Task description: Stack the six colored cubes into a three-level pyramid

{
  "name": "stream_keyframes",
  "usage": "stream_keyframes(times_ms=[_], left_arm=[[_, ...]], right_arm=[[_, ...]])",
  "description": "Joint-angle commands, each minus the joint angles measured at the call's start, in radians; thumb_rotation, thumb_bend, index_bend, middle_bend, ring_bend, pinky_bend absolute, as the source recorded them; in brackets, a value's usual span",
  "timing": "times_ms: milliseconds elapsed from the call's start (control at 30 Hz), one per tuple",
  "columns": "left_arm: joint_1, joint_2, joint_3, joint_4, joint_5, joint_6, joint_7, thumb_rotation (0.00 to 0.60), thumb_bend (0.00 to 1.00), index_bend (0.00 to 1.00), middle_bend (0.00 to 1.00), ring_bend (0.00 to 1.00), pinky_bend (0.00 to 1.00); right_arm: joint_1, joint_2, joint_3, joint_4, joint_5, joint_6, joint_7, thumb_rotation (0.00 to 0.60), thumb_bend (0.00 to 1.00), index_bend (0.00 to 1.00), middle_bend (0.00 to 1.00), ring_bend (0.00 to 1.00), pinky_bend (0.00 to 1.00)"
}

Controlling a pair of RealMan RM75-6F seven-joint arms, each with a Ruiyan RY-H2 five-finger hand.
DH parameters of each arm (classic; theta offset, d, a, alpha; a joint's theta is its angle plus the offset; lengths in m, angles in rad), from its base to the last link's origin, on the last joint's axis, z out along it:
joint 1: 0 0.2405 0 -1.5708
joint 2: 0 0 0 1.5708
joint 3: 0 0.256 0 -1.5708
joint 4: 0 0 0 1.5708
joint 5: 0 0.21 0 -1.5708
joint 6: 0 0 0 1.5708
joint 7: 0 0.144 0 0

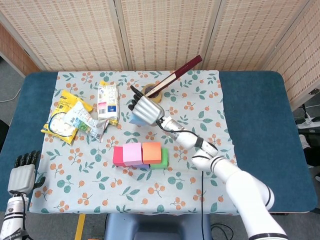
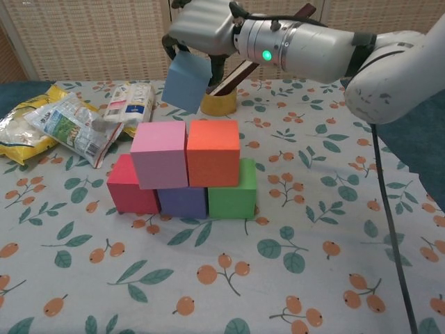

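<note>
Light blue cube (image 2: 188, 81) is off the table, gripped from above by the right hand (image 2: 201, 24), hanging tilted with a corner lowest; it sits behind and above the stack, not yet over it; in the head view the same cube (image 1: 134, 118) shows only as a blue sliver under the right hand (image 1: 145, 110).

Handling, as a judgement: matte, flat-faced, likely foam or light plastic; light enough to hang from a finger grip without sagging; stiff, not fragile; faces look slightly grippy rather than slick. Present hold is high on the upper part, which leaves the lower faces free for landing but lets the cube hang crooked; a hold across two opposite side faces would keep it square.

Stack below: red cube (image 2: 130, 186), purple cube (image 2: 182, 202) and green cube (image 2: 233, 191) in the bottom row, touching; pink cube (image 2: 159, 154) and orange cube (image 2: 213, 153) on top, side by side, touching; five placed, top level open. The seat is the seam between pink and orange; cube needs levelling first, since a corner-first touch could nudge the second row.

Left hand (image 1: 22, 175) low at the near left table edge, holding nothing, fingers apart.

Around: snack packets (image 2: 66, 123), a tape roll (image 2: 222, 104) with a dark stick (image 2: 268, 46) leaning in it, on the floral cloth (image 2: 306, 236).
</note>
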Motion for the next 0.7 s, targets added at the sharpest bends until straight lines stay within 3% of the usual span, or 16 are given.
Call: stream_keyframes(times_ms=[33,200,300,700], left_arm=[[0.004,0.001,0.002,-0.008,0.007,0.012,0.004,0.6,0.32,0.0,0.05,0.0,0.06],[0.009,0.0,0.009,-0.022,0.025,0.031,0.015,0.6,0.32,0.0,0.05,0.0,0.06],[0.012,-0.001,0.012,-0.029,0.035,0.043,0.023,0.6,0.32,0.0,0.05,0.0,0.06],[0.015,-0.009,0.016,-0.036,0.051,0.061,0.046,0.6,0.32,0.0,0.04,0.0,0.06]], right_arm=[[-0.044,0.224,0.045,-0.343,0.022,0.064,-0.105,0.6,0.07,0.68,0.5,0.28,0.04],[-0.084,0.431,0.063,-0.69,0.07,0.023,-0.212,0.6,0.07,0.69,0.5,0.29,0.05],[-0.102,0.506,0.063,-0.824,0.078,0.016,-0.265,0.6,0.07,0.69,0.5,0.29,0.05],[-0.151,0.7,0.024,-1.078,0.065,-0.04,-0.421,0.6,0.11,0.69,0.5,0.29,0.05]])
